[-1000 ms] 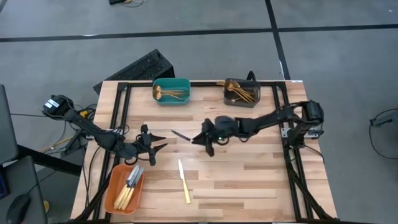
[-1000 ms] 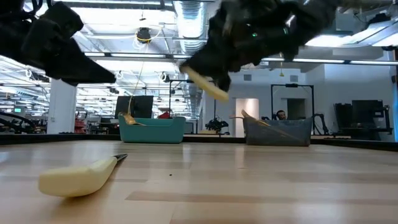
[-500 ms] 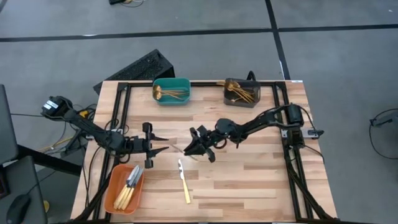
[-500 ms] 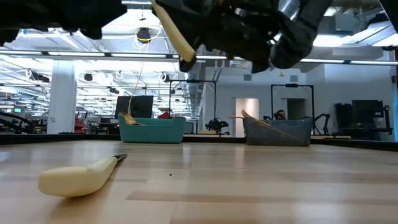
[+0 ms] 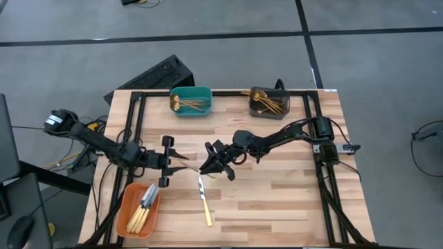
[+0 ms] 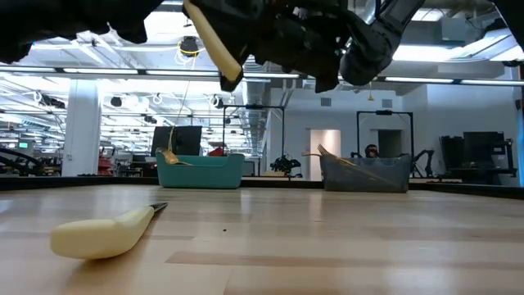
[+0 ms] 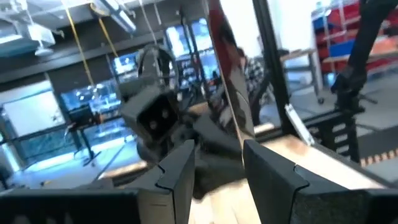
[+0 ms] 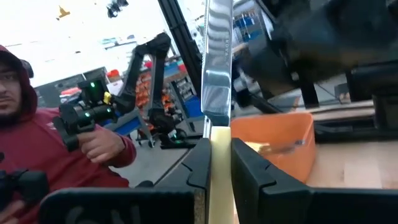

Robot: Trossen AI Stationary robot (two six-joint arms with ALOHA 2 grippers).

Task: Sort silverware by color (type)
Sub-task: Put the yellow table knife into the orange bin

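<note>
We're holding a knife (image 8: 217,112) in the right claw (image 5: 210,166), pinched narrow on the pale handle w/ the silver blade sticking out past the tips toward the left claw (image 5: 181,162), which is standing part-open and empty just beside the blade tip. The knife looks light, stiff and slick, so we're judging the handle the safest grip; the polished blade would likely slide. Another knife (image 5: 205,202) is lying on the bench (image 5: 277,200) just below the right claw, and the orange bin (image 5: 127,214) w/ more knives is sitting near the left claw.
</note>
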